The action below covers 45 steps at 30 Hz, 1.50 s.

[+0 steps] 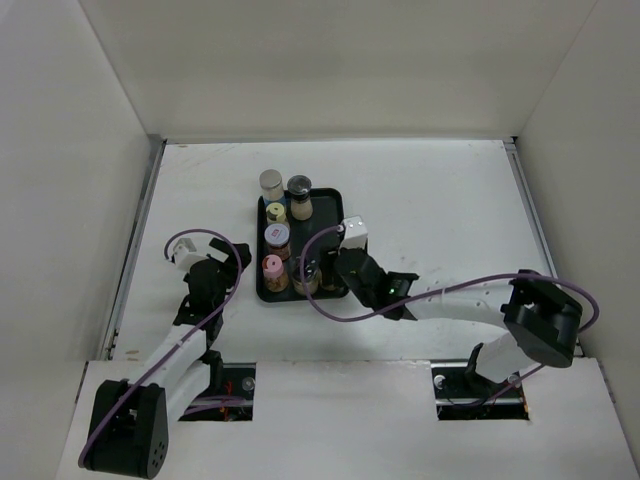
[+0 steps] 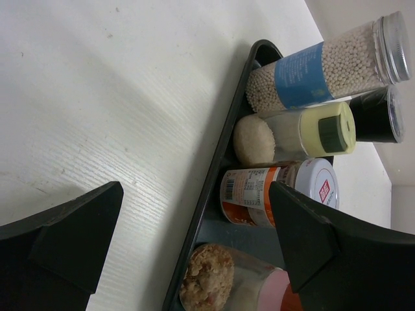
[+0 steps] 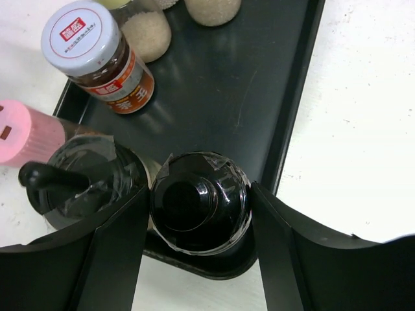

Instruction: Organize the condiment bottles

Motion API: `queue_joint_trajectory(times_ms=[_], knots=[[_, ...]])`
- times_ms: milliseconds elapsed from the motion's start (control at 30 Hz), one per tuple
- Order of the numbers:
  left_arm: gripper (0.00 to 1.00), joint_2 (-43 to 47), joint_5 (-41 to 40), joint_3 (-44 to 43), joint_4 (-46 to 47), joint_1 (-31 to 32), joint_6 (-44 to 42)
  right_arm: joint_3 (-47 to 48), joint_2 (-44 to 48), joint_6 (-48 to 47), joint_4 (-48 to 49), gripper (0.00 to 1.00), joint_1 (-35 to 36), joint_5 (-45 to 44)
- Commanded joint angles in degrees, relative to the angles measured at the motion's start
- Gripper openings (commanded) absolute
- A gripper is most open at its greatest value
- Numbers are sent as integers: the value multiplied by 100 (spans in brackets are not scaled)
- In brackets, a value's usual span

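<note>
Jar with black lid (image 3: 198, 210), lower centre, clamped by right gripper (image 3: 201, 194), probably seating it in tray (image 3: 259, 78); left gripper (image 2: 194, 188) apart, idle.

A white table (image 1: 430, 200) with a faint wood grain, boxed in by pale walls on three sides. One black tray (image 1: 325, 212) lies flat on it, a little left of the middle, its long sides running away from the near edge.

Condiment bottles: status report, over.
Left end effector open, empty, at tray edge. Right end effector shut on black-lidded bottle, tray's near corner. Knob-topped bottle close beside one finger.
</note>
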<state>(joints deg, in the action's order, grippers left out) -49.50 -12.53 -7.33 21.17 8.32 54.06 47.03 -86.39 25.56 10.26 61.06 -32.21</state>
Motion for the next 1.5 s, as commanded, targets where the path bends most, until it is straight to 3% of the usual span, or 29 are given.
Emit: queue_joint_trajectory(times_ms=[0,67,233,600,867,1100,1467], knots=[[100,1,-100,-5,142,-1,8,35,-88,256,117,53,174,-216],[100,-8,-82,-5,142,-1,-1,26,-159,265,116,61,191,-207],[100,1,-144,-5,142,8,-10,9,-28,265,108,100,271,-339],[100,537,-460,-312,-823,-45,-1,-439,1474,10,230,100,-62,-1094],[100,468,-610,-900,-1887,-159,25,-1748,2644,966,1056,100,-1002,-1754],[100,230,-285,-1288,-2609,-510,-352,-2004,2514,1811,609,100,-1900,-973],[100,616,-302,-1446,-3181,-704,-423,-1785,1740,1671,705,100,-2155,-418]])
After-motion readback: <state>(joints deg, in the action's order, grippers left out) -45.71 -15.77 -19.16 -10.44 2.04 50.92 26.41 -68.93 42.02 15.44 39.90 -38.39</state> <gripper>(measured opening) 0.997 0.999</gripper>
